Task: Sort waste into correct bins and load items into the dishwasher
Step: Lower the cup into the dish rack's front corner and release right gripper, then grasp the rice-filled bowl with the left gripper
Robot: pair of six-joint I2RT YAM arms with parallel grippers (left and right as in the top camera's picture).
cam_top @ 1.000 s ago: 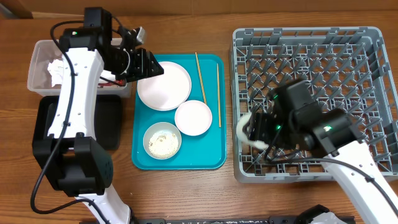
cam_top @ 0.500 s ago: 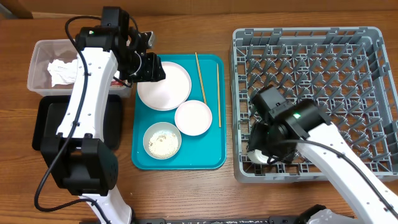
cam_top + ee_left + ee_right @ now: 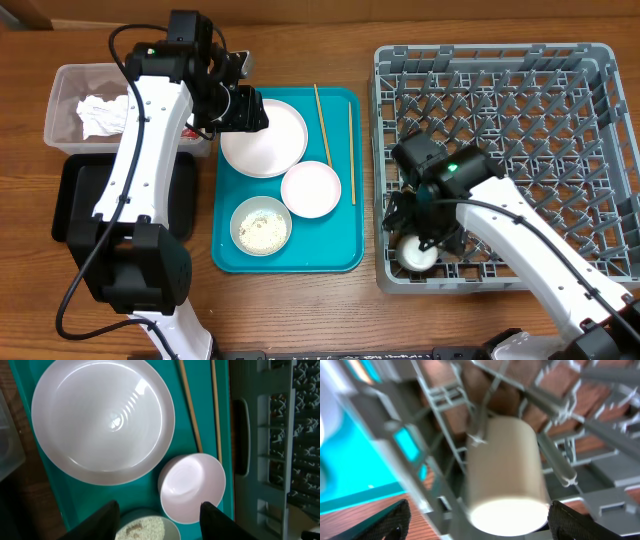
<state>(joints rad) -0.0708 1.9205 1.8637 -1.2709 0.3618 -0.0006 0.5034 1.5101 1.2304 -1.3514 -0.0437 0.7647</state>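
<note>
My left hand hangs over the teal tray with its two fingers spread and nothing between them. From its wrist camera I look down on the pale round plate at the tray's rear left. The empty bowl sits just in front and to the right of the plate. The rice bowl, with a small heap of white grains in its bottom, stands at the tray's front left. The two chopsticks lie along the right side of the tray, near each other, the left one's front end at the empty bowl's rim.

My right hand is down in the front-left corner of the grey dish rack. Its fingers stand wide apart on either side of the white cup without touching it. The cup lies tilted among the pegs and lattice bars, its round end towards the wrist camera. That view is blurred.

At the table's left edge, the clear tub holds crumpled white napkins. The black tray sits just in front of it. Nothing in these views carries writing I can read.
</note>
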